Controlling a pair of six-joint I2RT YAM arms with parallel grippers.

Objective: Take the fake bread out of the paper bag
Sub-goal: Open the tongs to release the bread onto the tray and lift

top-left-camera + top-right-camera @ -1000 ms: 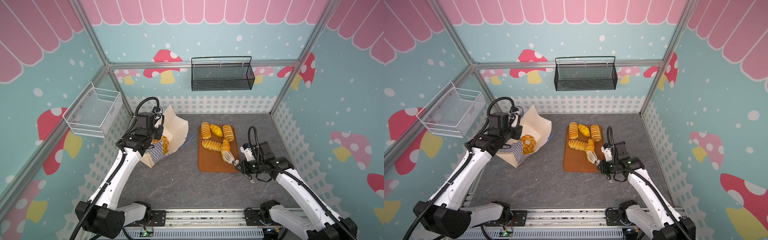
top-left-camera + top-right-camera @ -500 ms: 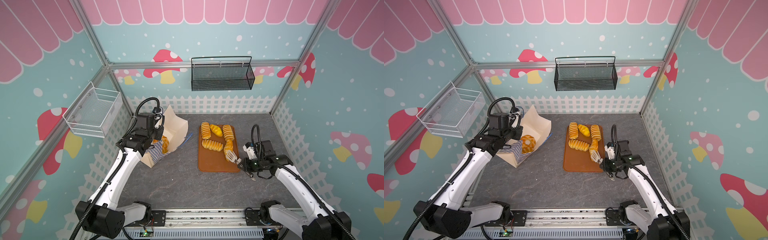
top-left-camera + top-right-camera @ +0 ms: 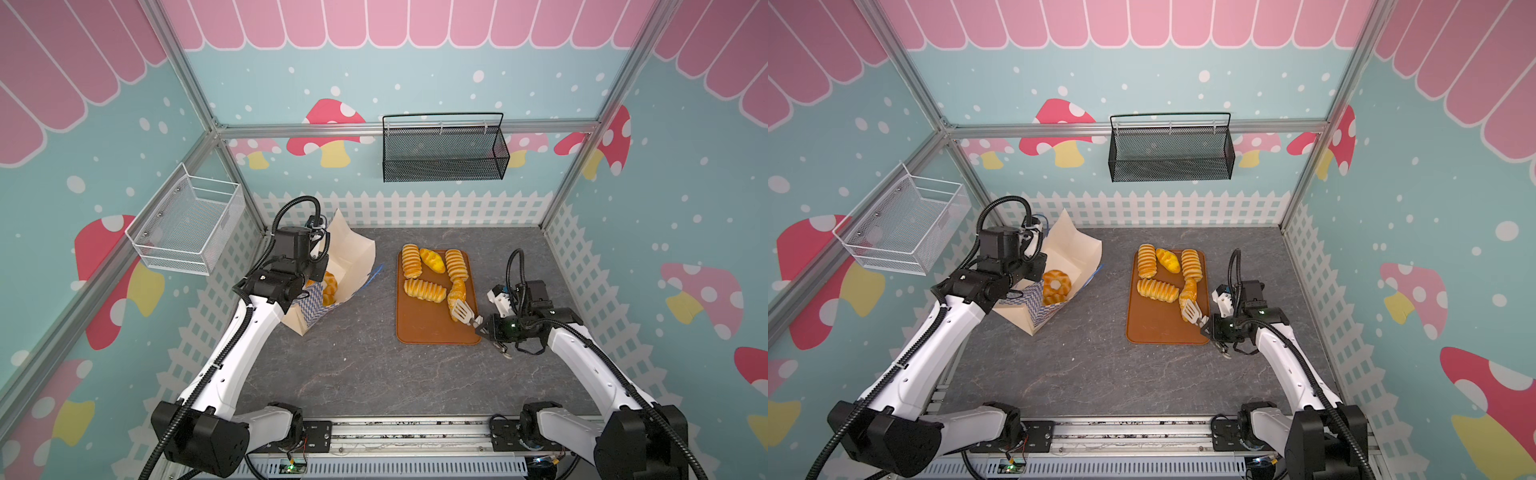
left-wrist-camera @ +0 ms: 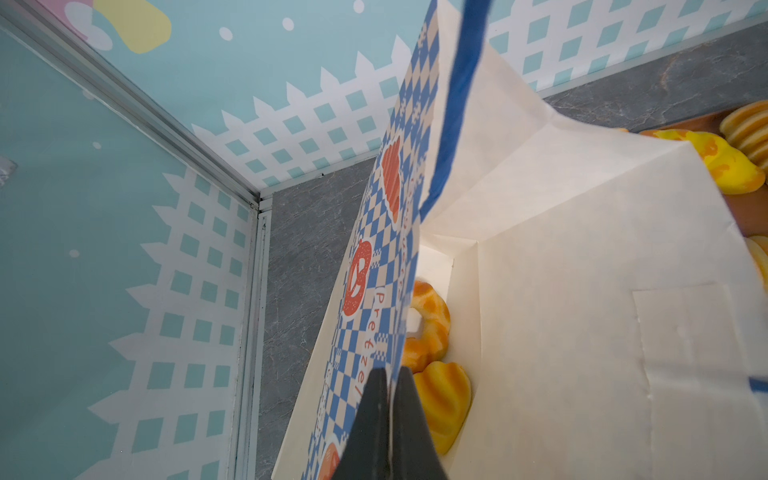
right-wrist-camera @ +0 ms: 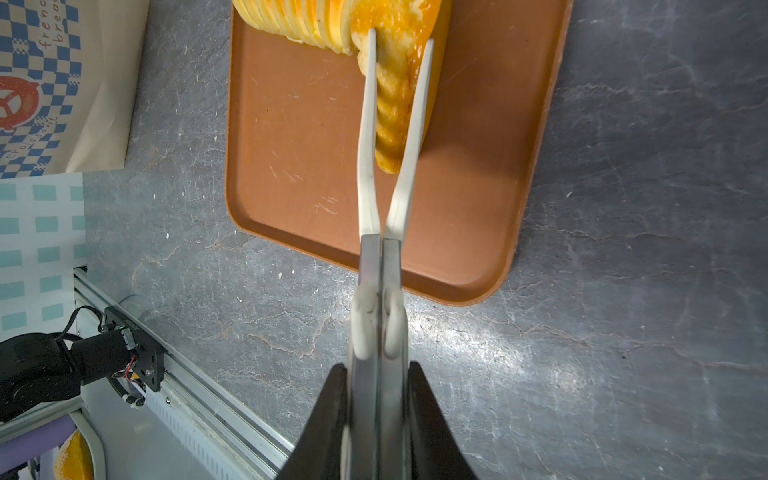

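Note:
The paper bag (image 3: pixel 351 253) (image 3: pixel 1077 249) lies tilted at the back left, its mouth open toward the middle. My left gripper (image 4: pixel 390 374) is shut on the bag's checkered side wall (image 4: pixel 374 257). Inside the bag sit a ring doughnut (image 3: pixel 1056 286) (image 4: pixel 432 324) and a yellow ridged piece of fake bread (image 4: pixel 442 399). My right gripper (image 5: pixel 377 368) (image 3: pixel 484 328) is shut on white tongs (image 5: pixel 368 187) (image 3: pixel 463 311). The tongs' blades straddle a croissant-shaped piece (image 5: pixel 392 104) (image 3: pixel 457 291) that rests on the brown tray (image 3: pixel 424 328) (image 5: pixel 299 166). Several more loaves (image 3: pixel 410 261) lie on the tray's far half.
A black mesh basket (image 3: pixel 442 153) hangs on the back wall and a white wire basket (image 3: pixel 187 226) on the left wall. White picket-fence panels (image 3: pixel 415 208) border the grey tabletop (image 3: pixel 365 365). A blue cord handle (image 3: pixel 374 274) trails beside the bag. A metal rail (image 3: pixel 395 432) runs along the front.
My right arm has shifted slightly to the right with the tongs, and the croissant-shaped piece between the blades has slid a little with them. The left arm and bag have not moved.

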